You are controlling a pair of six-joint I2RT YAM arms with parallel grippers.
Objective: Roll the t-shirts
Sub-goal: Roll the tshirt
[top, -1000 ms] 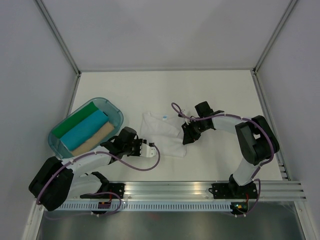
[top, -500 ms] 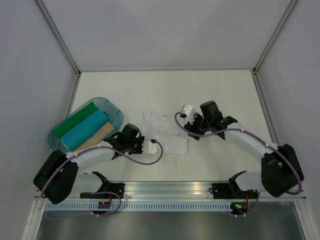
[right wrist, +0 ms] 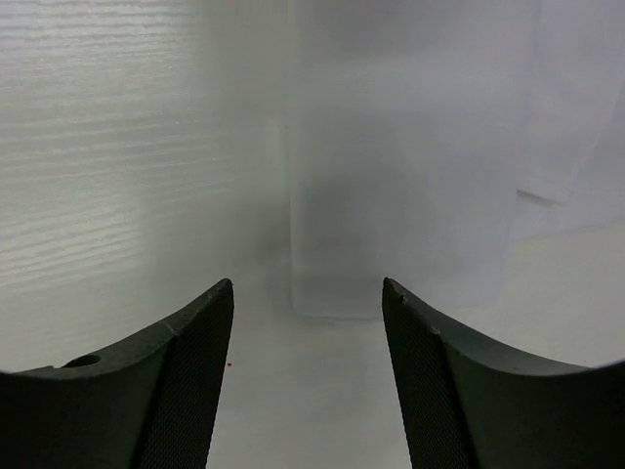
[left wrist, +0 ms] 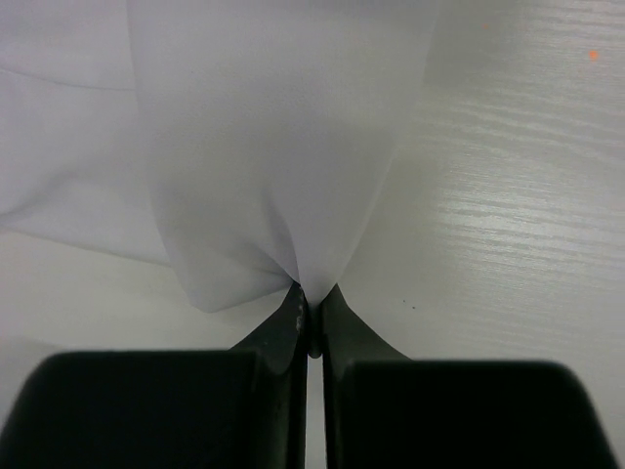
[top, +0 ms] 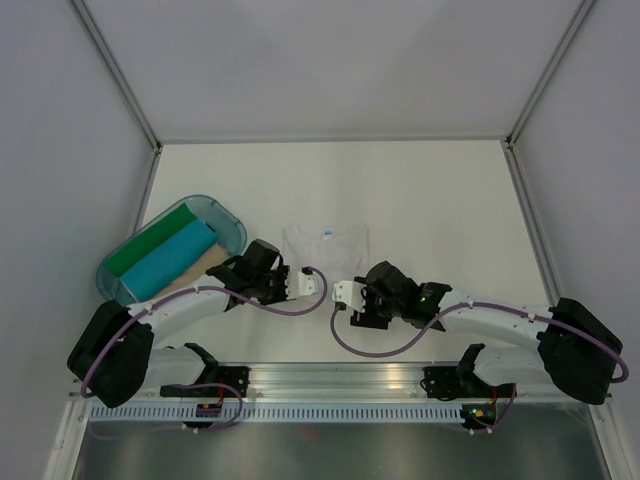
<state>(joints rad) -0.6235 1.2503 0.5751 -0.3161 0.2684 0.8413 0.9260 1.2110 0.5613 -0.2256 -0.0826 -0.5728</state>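
Observation:
A white t-shirt (top: 335, 255) with a small blue neck label (top: 329, 237) lies on the table (top: 440, 200), its near part bunched up. My left gripper (top: 316, 284) is at the shirt's near left edge, shut on a pinch of the white cloth (left wrist: 283, 176); in the left wrist view the fabric fans out from the closed left gripper (left wrist: 310, 298). My right gripper (top: 343, 297) sits just right of it at the near edge. In the right wrist view the right gripper (right wrist: 308, 293) is open, with a folded corner of the shirt (right wrist: 400, 195) lying ahead of it, nothing between the fingers.
A translucent teal tub (top: 232, 222) stands at the left, holding a green roll (top: 150, 245), a turquoise roll (top: 170, 260) and a tan roll (top: 198, 268). Grey walls enclose the table; the metal rail (top: 340, 380) with the arm bases runs along the near edge.
My left gripper shut on the shirt's near edge. My right arm swung from the shirt's right side to its near edge, and its jaws opened. The shirt looks more gathered.

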